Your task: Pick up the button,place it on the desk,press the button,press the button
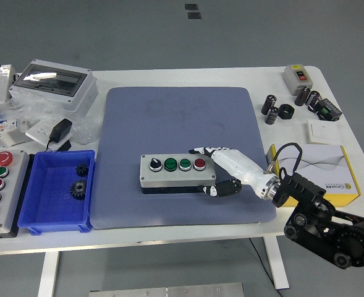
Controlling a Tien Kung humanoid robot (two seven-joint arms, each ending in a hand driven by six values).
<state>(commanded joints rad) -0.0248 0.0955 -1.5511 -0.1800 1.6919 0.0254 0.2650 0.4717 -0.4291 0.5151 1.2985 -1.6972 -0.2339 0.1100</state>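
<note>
Button box (177, 173) sits flat on the blue mat (182, 124), near the mat's front edge, roughly centre. Grey housing, four controls in a row on top: a black selector knob on the left end, two green buttons, one red button (199, 164) on the right end.

Right robot hand (222, 170) is at the box's right end. Fingers reach over the far right corner, next to the red button; thumb is curled against the front face. It is closed around that end of the box in a pinch-style hold. Can't tell whether it is bearing any load; the box looks fully supported by the mat. Left robot hand is not in view.

Judgement: the placing step looks finished or nearly so; the press comes next.

How to do it well:
- Release cleanly first: open thumb and fingers away from the box without dragging it. The box is light-looking and could slide on the mat.
- Press straight down with one fingertip, centred on the button cap. An off-axis push from the right would likely shove the box left.
- The red button is closest to the fingers, so it needs the least repositioning.
- Keep the other fingers clear of the neighbouring green button (185, 164) to avoid a double press.

Blue bin (57, 192) with gears, left of the box, and the yellow-white carton (317, 173) on the counter (169, 77), right of the box, are well clear of the work.
</note>
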